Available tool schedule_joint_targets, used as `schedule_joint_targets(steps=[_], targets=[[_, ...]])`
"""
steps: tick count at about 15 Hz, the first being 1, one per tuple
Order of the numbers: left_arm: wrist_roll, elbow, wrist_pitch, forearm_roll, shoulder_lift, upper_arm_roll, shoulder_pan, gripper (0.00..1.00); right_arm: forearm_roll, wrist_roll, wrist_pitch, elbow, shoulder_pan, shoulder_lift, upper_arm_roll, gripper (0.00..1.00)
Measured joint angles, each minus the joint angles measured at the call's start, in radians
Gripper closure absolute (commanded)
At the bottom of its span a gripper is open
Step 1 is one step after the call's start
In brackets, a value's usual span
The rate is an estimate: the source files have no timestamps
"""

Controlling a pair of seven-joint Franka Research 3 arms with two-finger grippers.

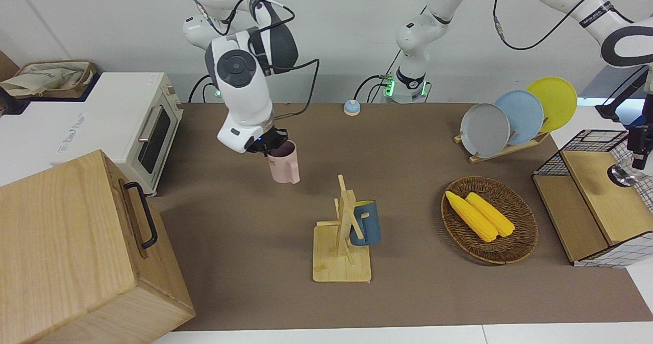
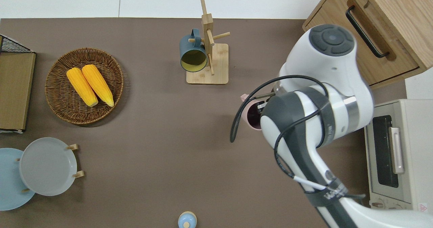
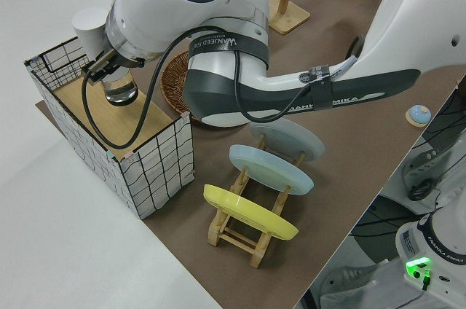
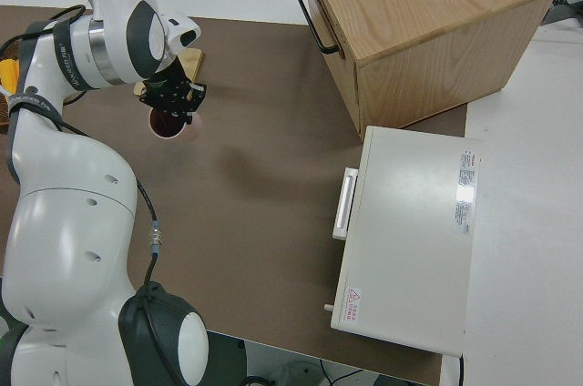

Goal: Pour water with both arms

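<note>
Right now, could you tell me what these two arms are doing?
The right tool holds a pink mug by its rim, lifted off the brown table. The left tool grips a white container with a clear end over the wire-sided wooden box at the left arm's end of the table. A blue mug hangs on the wooden mug stand.

A robotics lab staged as a kitchen: two bench-mounted arms (image 1: pixel 240 78) work a brown mat (image 1: pixel 408 293) set with a toaster oven (image 1: pixel 153 124), plate rack (image 1: pixel 510 147), mug tree (image 1: pixel 344 221) and corn basket (image 1: pixel 510 252).
</note>
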Motion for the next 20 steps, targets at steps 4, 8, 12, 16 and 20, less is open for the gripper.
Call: schedule_joint_targets(steps=[4, 8, 12, 16, 20], targets=[[-0.089, 0.002, -0.061, 0.044, -0.051, -0.002, -0.025, 1.00, 0.097, 0.223, 0.017, -0.023, 0.105, 0.013, 0.003, 1.000], [-0.216, -0.004, -0.121, 0.122, -0.103, -0.006, -0.073, 1.00, 0.159, 0.421, 0.117, -0.026, 0.196, 0.055, 0.004, 1.000], [-0.319, -0.068, -0.135, 0.187, -0.167, -0.010, -0.133, 1.00, 0.229, 0.565, 0.232, -0.020, 0.285, 0.113, 0.005, 1.000], [-0.379, -0.172, -0.138, 0.219, -0.245, -0.015, -0.171, 1.00, 0.283, 0.635, 0.289, 0.008, 0.315, 0.170, 0.004, 1.000], [-0.463, -0.261, -0.139, 0.264, -0.304, -0.043, -0.197, 1.00, 0.320, 0.655, 0.313, 0.015, 0.318, 0.196, 0.002, 1.000]])
